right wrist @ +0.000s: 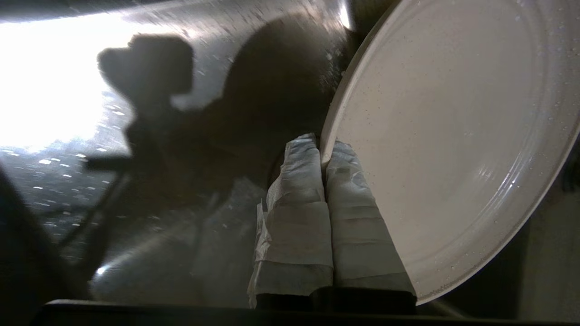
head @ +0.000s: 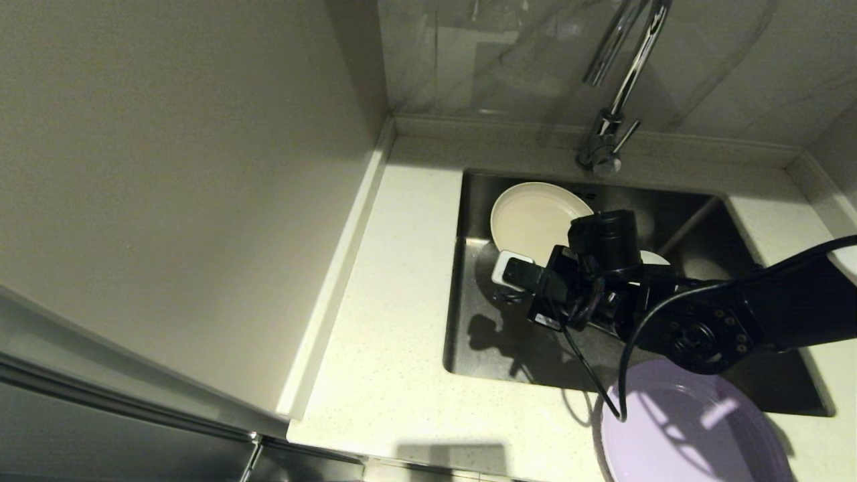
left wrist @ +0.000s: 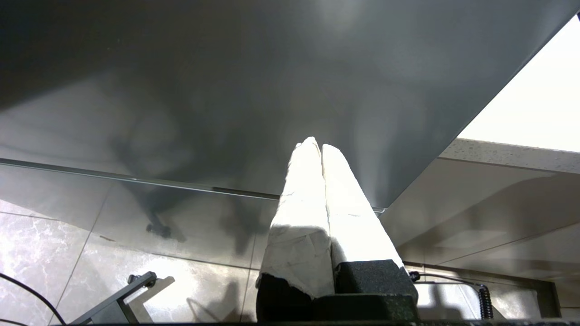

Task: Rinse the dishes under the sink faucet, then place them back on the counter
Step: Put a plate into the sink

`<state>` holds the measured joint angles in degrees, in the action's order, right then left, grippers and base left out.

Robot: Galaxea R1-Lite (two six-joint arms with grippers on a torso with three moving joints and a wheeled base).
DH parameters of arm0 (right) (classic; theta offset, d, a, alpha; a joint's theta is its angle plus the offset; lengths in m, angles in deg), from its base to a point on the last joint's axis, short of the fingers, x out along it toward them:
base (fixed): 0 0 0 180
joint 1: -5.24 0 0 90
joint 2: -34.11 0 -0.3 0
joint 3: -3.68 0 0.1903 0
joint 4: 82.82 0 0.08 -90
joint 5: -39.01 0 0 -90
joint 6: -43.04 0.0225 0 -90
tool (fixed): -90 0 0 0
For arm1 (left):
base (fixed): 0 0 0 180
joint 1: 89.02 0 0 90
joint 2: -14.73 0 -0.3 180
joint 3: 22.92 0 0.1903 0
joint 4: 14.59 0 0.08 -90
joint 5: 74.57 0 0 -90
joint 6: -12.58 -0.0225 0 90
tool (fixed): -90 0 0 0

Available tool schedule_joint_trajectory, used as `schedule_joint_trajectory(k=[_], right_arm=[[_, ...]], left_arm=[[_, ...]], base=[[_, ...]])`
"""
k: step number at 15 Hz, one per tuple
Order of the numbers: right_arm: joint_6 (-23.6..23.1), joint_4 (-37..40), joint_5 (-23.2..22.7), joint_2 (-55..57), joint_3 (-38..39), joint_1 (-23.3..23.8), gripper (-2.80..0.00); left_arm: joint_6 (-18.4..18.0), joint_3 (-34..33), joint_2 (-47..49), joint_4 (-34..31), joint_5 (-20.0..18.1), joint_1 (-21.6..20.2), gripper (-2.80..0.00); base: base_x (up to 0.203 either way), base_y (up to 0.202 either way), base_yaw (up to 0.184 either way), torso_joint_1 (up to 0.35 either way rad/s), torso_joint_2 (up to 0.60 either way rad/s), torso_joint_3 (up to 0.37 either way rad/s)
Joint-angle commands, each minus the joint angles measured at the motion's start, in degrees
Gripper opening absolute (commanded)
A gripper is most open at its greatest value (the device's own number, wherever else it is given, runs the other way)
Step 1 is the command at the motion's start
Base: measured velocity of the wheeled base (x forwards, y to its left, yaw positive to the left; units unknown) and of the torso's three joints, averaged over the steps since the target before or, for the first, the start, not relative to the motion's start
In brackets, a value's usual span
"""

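My right gripper [head: 510, 271] reaches into the steel sink [head: 469, 335] and is shut on the rim of the cream-beige plate [head: 532, 217]. The plate stands tilted on edge against the sink's back left corner. In the right wrist view the taped fingertips [right wrist: 337, 156] pinch the plate [right wrist: 453, 136] at its edge, and droplets dot its face. The lilac plate [head: 689, 428] lies flat on the counter [head: 388, 321] in front of the sink. The chrome faucet [head: 619, 87] rises behind the sink, and no water shows. A small white rim [head: 655, 256] peeks from behind my wrist; it may be the bowl.
My left gripper [left wrist: 316, 147] is parked low beside a grey cabinet front, above the tiled floor. A wall panel [head: 167, 167] bounds the counter on the left. A white part of my right arm shows at the head view's far right edge. A black cable [head: 622, 375] hangs over the lilac plate.
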<state>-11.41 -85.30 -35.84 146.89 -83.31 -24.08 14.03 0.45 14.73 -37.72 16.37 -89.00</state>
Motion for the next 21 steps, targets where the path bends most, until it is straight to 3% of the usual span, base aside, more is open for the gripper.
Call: schedule_joint_trajectory(k=[1,3,6,11,13,21], right_arm=[[-1.5,-0.1,3.7,2.7,-2.0,-0.2,-2.80],[-6.5,0.5,6.4,3.7,-3.3,-0.1,-2.80],[-12.4,5.1,6.8,4.9,-6.5,0.0,-2.80],[-19.0,22.7,6.9,7.1,-18.3,0.3,-2.80],[-24.3,28.4,6.9,8.8,-23.0,1.3,-2.80],[-30.3,30.9,10.0,12.4,-25.1,3.2,-2.80]], left_arm=[[0.0,0.0,-0.2,0.0,0.0,0.0,-2.80],[0.0,0.0,-0.2,0.0,0.0,0.0,-2.80],[0.0,0.0,-0.2,0.0,0.0,0.0,-2.80],[0.0,0.0,-0.2,0.0,0.0,0.0,-2.80],[0.0,0.0,-0.2,0.0,0.0,0.0,-2.80],[0.0,0.0,-0.2,0.0,0.0,0.0,-2.80]], base=[[0.000,0.000,0.000,0.000,0.00,0.000],[0.000,0.000,0.000,0.000,0.00,0.000],[0.000,0.000,0.000,0.000,0.00,0.000],[0.000,0.000,0.000,0.000,0.00,0.000],[0.000,0.000,0.000,0.000,0.00,0.000],[0.000,0.000,0.000,0.000,0.00,0.000]])
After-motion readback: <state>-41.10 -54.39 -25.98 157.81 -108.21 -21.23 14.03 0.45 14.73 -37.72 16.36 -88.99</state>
